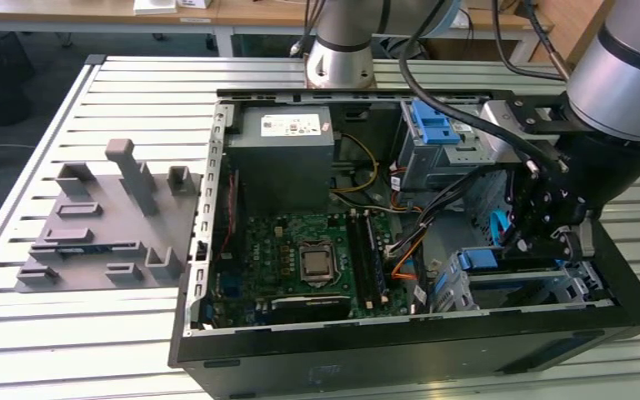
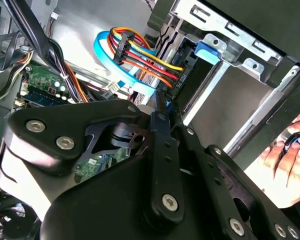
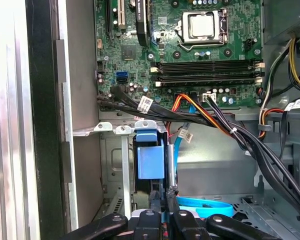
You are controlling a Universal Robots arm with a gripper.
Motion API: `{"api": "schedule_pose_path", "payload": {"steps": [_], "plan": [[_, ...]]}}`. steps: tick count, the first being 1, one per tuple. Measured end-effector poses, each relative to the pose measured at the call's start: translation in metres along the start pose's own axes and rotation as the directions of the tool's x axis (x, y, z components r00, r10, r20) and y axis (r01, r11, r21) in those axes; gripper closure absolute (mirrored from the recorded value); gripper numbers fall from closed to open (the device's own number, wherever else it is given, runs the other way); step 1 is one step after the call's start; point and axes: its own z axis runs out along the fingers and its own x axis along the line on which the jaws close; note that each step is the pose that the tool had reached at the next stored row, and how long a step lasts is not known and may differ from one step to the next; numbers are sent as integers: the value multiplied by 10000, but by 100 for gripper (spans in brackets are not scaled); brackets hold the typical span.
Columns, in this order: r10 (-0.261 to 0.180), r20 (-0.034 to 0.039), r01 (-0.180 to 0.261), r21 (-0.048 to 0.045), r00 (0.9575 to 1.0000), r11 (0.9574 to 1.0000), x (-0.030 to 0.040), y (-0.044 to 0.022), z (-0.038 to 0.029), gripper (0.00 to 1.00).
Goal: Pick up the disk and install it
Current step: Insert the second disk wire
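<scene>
Your gripper (image 1: 545, 242) hangs inside the open computer case (image 1: 409, 350), its fingers (image 3: 160, 200) nearly closed with something thin between them. The disk (image 3: 151, 157) sits upright in the metal drive cage (image 3: 121, 131), just beyond the fingertips, beside the motherboard (image 1: 303, 258).

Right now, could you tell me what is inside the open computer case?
The computer case holds a green motherboard, a grey power supply, bundled cables and a drive cage. The gripper hangs over the cage, covering what sits below.
</scene>
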Motion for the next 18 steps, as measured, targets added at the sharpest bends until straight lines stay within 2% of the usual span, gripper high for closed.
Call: {"api": "schedule_pose_path", "payload": {"steps": [14, 15, 18], "plan": [[0, 12, 0, 0, 10000, 10000, 1, 1, 22, 83], [0, 9, 0, 0, 10000, 10000, 1, 0, 20, 76], [0, 4, 0, 0, 10000, 10000, 1, 0, 17, 76]]}}
